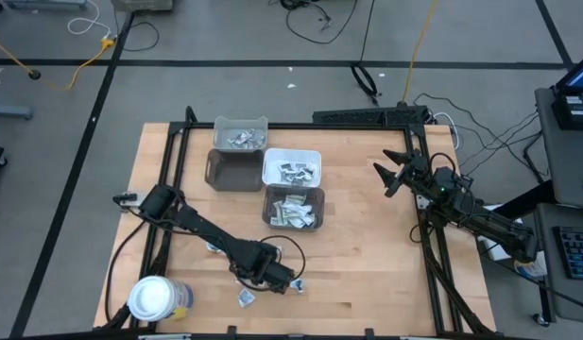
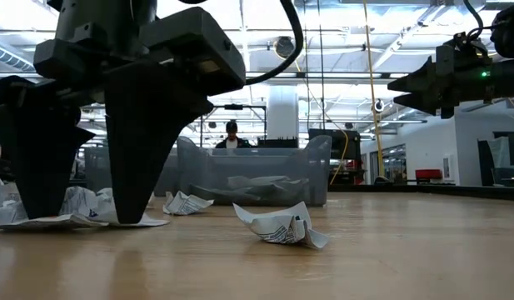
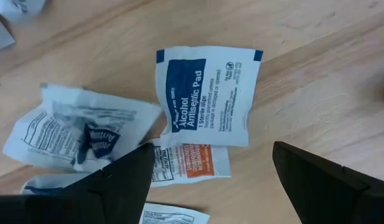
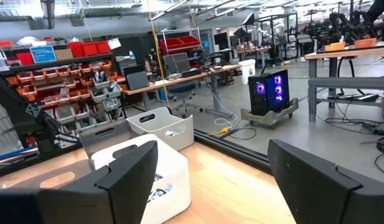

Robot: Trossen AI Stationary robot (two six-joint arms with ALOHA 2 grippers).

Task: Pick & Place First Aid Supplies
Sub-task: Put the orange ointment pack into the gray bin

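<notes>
While the right gripper waits raised with jaws wide, the left gripper's spread, empty jaws straddle packets.

A workshop: parts-bin shelves, workbenches, cabled floor.

Packets right of jar (near edge)

grey bins, white bin, jar
</notes>
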